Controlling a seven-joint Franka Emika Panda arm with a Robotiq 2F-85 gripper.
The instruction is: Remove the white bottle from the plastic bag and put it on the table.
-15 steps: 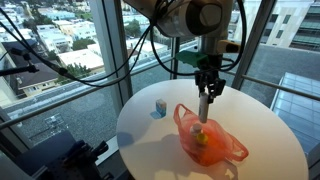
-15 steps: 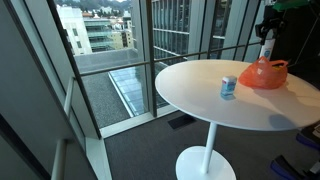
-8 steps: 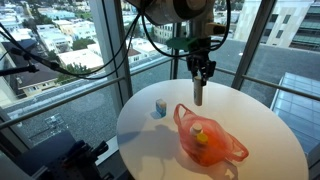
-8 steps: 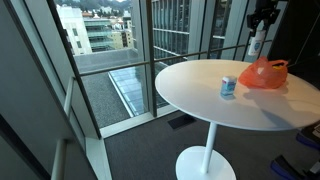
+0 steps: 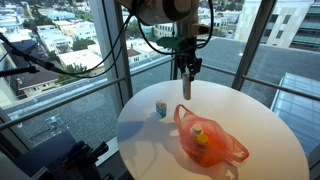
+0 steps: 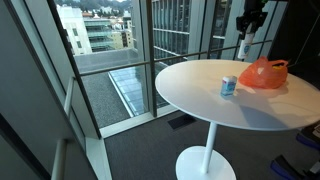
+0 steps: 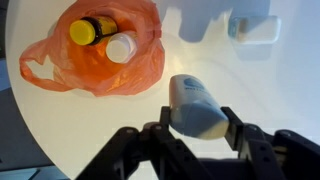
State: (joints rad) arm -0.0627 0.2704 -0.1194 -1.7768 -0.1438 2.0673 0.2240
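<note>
My gripper (image 7: pixel 198 122) is shut on a white bottle (image 7: pixel 196 105) with a blue label and holds it in the air above the round white table (image 5: pixel 150 135). In both exterior views the bottle (image 5: pixel 186 87) (image 6: pixel 244 48) hangs from the gripper (image 5: pixel 185 68) (image 6: pixel 247 27), away from the orange plastic bag (image 5: pixel 205 137) (image 6: pixel 264 73). In the wrist view the bag (image 7: pixel 100 50) lies open at upper left, holding a yellow-capped bottle (image 7: pixel 86 30) and a white-capped one (image 7: pixel 121 47).
A small blue-and-white container (image 5: pixel 160 108) (image 6: pixel 229 86) stands on the table, also showing in the wrist view (image 7: pixel 254 27). Glass window walls with a railing surround the table. The table edge is close on some sides only.
The gripper has lifted the white bottle out of the orange bag and carried it up and sideways, away from the bag, toward the small blue-and-white container.
</note>
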